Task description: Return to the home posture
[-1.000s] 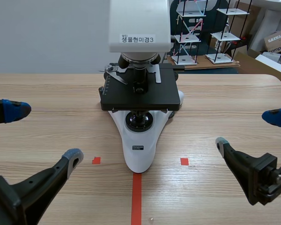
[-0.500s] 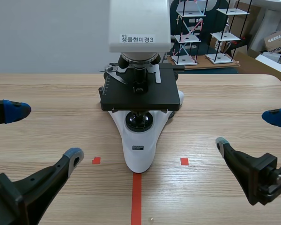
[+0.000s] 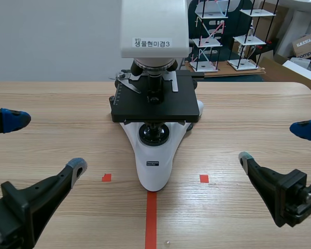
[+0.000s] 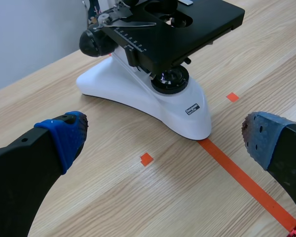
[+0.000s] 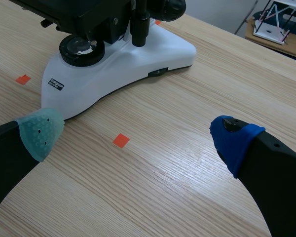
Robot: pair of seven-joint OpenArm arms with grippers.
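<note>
The black left gripper (image 3: 45,143) hung at the lower left of the frame, its two fingers spread wide, one pad blue, the other greyish. The black right gripper (image 3: 273,144) hung at the lower right, fingers likewise wide apart.

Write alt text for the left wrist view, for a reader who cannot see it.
A white microscope with a black stage stands on a wooden table, just ahead of the left gripper, whose two padded fingers are spread wide open and hold nothing. An orange-red tape line runs from the microscope's base back toward the gripper.
</note>
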